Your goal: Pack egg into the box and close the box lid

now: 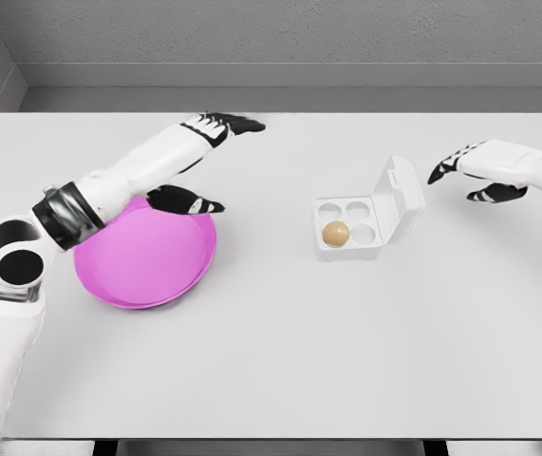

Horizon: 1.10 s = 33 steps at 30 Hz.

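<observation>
The left hand (209,157) is reaching out from the lower left over the white table (271,361), its black fingers (242,123) stretched forward and spread, its thumb hanging low over the far rim of a pink plate (147,261); it is gripping nothing. The white forearm is passing above the plate's upper left part, and the plate is lying flat on the table beneath it. The right hand (475,171) is coming in from the right edge, hovering above the table with its dark fingers (441,171) loosely extended toward the left and its thumb tucked below; it too is holding nothing and is not touching anything. Just to its left, apart from the fingertips, a small white egg box (356,228) is sitting near the middle of the table with its lid (399,195) standing open, tilting back toward the right hand. The tray is showing four round cups, and a tan egg (336,233) is resting in the near left cup. The box and the plate are lying well apart, with bare tabletop between them.
</observation>
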### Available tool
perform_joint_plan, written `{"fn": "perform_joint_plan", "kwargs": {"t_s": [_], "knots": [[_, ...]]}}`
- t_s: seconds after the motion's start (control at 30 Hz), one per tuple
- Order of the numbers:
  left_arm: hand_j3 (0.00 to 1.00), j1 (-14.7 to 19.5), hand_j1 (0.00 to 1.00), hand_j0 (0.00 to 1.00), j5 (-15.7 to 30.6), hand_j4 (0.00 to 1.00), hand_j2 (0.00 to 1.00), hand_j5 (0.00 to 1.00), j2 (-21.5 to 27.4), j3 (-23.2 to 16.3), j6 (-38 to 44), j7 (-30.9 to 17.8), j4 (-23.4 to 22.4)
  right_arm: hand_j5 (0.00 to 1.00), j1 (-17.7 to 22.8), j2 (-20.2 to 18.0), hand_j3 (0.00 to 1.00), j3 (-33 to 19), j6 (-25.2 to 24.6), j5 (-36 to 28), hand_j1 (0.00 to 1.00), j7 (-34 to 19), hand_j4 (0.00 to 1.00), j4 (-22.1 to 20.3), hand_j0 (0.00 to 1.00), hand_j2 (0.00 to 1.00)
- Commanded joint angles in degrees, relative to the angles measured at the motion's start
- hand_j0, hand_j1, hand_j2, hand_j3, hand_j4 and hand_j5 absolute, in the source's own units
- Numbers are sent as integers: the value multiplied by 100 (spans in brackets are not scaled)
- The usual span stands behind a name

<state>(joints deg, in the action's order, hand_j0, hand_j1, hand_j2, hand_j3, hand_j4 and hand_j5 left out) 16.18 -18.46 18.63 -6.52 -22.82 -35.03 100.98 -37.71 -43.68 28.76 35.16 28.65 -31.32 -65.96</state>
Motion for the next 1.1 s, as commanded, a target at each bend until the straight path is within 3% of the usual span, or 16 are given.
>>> {"fn": "perform_joint_plan", "kwargs": {"t_s": [0.0, 0.1, 0.23, 0.37, 0.67, 0.8, 1.07], "knots": [[100, -70, 100, 100, 1046, 100, 100, 100, 633, 766, -846, 3, 71, 68, 0, 17, 68, 33, -16, -18, 68, 3, 68, -22, 68, 68], [100, -897, 100, 100, 1222, 100, 100, 100, 563, 1548, -1218, 3, 36, 68, -9, 17, 68, 104, -16, -27, 68, 3, 68, -66, 68, 68], [100, -1451, 100, 100, 1380, 100, 100, 100, 264, 2120, -1218, 3, -148, 68, -61, 140, 68, 183, -16, -27, 68, 3, 68, -294, 68, 68], [100, -1556, 100, 100, 1293, 100, 100, 100, 325, 2331, -1218, 3, -368, 68, -88, 184, 68, 244, -16, -27, 68, 3, 68, -496, 68, 68], [100, -1583, 100, 100, 1266, 100, 100, 100, 290, 2313, -1218, 3, -360, 68, -132, 114, 68, 235, -16, -97, 68, 3, 68, -839, 68, 68], [100, -1583, 100, 100, 1266, 100, 100, 100, 281, 2313, -1218, 3, -351, 69, -132, 79, 69, 262, -16, -97, 69, 3, 69, -1384, 69, 69], [100, -1583, 100, 100, 1266, 100, 100, 100, 281, 2305, -1218, 3, -333, 67, -149, 307, 67, 1000, -16, -88, 67, 38, 67, -2201, 67, 67]]}}
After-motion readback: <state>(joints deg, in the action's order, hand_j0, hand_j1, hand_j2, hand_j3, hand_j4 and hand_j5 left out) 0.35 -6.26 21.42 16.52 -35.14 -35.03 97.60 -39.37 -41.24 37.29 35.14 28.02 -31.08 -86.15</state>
